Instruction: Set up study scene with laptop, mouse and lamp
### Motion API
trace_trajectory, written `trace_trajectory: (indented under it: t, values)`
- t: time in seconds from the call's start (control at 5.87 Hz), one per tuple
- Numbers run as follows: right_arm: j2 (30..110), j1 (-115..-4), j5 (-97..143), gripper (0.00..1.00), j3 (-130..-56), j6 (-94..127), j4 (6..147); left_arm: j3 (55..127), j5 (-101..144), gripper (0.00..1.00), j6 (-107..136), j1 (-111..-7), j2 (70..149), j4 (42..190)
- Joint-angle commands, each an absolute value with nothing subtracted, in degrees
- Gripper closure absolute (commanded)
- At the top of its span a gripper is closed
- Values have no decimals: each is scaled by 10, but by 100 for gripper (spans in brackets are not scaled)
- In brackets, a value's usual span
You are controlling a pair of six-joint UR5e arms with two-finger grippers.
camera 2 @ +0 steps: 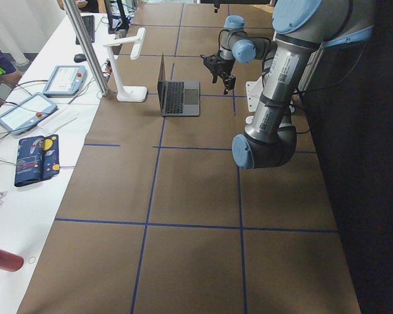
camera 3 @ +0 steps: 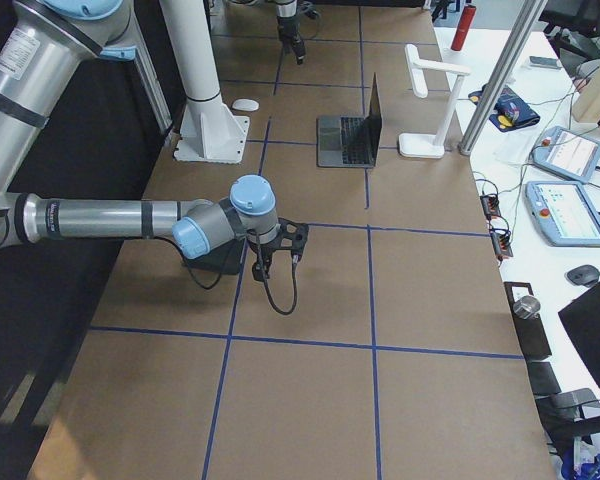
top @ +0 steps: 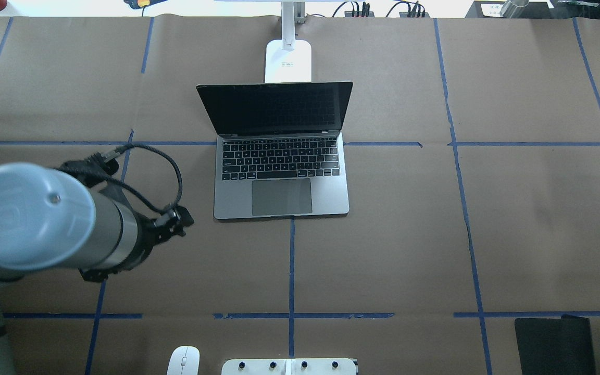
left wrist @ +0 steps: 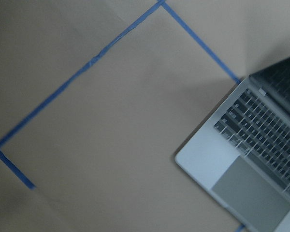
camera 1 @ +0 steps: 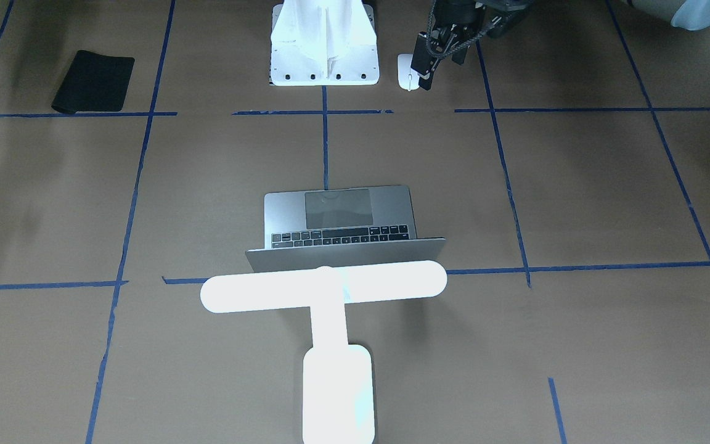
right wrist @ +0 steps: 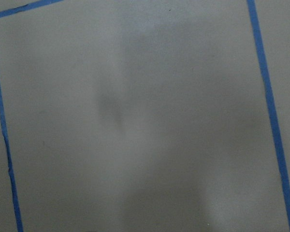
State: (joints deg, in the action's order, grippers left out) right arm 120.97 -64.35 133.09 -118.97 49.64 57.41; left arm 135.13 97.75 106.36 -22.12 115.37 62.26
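The open silver-grey laptop (top: 282,177) sits mid-table with its screen up; it also shows in the left wrist view (left wrist: 246,169). The glowing white T-shaped lamp (camera 1: 324,290) stands just behind the laptop's lid, with its base (top: 288,60) at the far edge. The white mouse (camera 1: 407,73) lies near the robot, beside the pedestal (camera 1: 324,55). My left gripper (camera 1: 441,71) hangs above the table, left of the laptop, open and empty. My right gripper (camera 3: 280,245) hovers over the black mat (camera 3: 205,262); it is open.
The black mat (top: 552,344) lies at the near right corner. The white bolted pedestal (top: 289,366) stands at the near middle. Blue tape lines grid the brown paper. Tablets and cables (camera 3: 565,155) lie past the far edge.
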Motion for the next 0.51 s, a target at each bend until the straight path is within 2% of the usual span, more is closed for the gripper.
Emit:
trace_trajectory:
  t: [0.0, 0.17, 0.34]
  values:
    - [1233, -463, 1230, 0, -1189, 680, 446, 1376, 969, 0, 1044, -186, 1146, 624]
    - [1245, -369, 1175, 0, -1189, 761, 406, 1376, 962, 0, 1037, -171, 1146, 624]
    - [1257, -213, 1051, 0, -1188, 879, 380, 1377, 953, 0, 1027, -167, 1146, 624]
